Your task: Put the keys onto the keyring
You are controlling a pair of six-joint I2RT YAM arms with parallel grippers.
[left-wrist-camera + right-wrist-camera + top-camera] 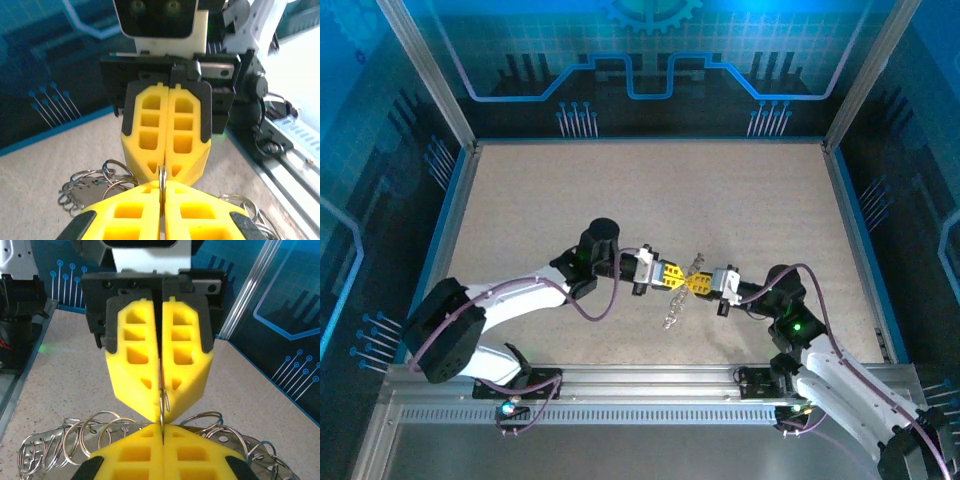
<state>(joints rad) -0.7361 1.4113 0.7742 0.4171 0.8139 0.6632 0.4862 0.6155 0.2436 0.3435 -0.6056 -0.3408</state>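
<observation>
My two grippers meet tip to tip above the middle of the table, the left gripper (678, 277) facing the right gripper (698, 283). The right is shut on, and the left slightly open around, one thin silvery ring of the keyring, seen edge-on between the yellow tips (162, 182) (162, 407). More linked rings of the keyring (670, 315) hang below and spread to either side (97, 180) (97, 432). A flat silvery plate with small holes (220, 439) lies under the rings. I cannot pick out the keys among the metal.
The sandy tabletop (550, 200) is walled by a blue frame and grey rails (450, 230). The arm bases and a slotted metal rail (620, 410) line the near edge. Purple cables loop along both arms.
</observation>
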